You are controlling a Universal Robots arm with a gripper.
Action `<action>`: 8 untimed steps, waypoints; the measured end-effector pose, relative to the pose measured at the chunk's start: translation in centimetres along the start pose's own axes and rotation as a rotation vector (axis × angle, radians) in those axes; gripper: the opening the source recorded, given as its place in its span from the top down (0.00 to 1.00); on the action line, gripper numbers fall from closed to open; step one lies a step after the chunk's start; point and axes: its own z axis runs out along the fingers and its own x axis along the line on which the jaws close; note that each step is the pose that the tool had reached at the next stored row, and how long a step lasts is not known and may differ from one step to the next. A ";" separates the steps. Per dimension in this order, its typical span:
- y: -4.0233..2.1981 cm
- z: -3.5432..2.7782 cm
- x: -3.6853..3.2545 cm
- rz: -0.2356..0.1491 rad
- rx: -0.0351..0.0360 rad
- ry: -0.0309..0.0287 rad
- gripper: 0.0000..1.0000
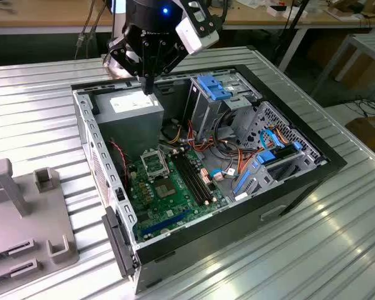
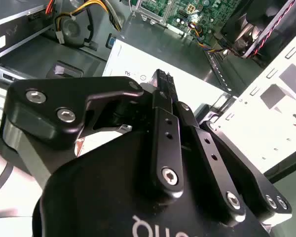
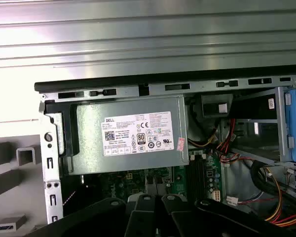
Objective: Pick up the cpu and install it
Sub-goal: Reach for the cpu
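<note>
The gripper (image 1: 147,87) is held over the power supply (image 1: 136,107) of an open case (image 1: 194,234) laid on a ribbed metal worktop (image 1: 37,100), its jaws pressed together. Wooden benches (image 1: 44,12) are seen behind. Where the cpu lies cannot be told.

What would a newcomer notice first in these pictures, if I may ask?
The open computer case lying on the ribbed metal table draws the eye first, with its green motherboard exposed inside. Next comes the black gripper, hanging just above the grey power supply at the case's far end in the exterior view.
</note>
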 end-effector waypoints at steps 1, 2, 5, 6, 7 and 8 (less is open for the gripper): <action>0.00 0.00 0.00 0.000 0.0000 0.0000 0.89; 0.00 0.00 0.00 0.000 0.0000 0.0000 0.89; 0.00 0.00 0.01 0.000 0.0000 0.0000 0.89; 0.00 0.00 0.05 0.000 0.0001 0.0000 0.89; -0.01 0.00 0.11 0.000 0.0001 0.0000 0.89; -0.01 0.00 0.14 0.000 0.0000 0.0000 0.89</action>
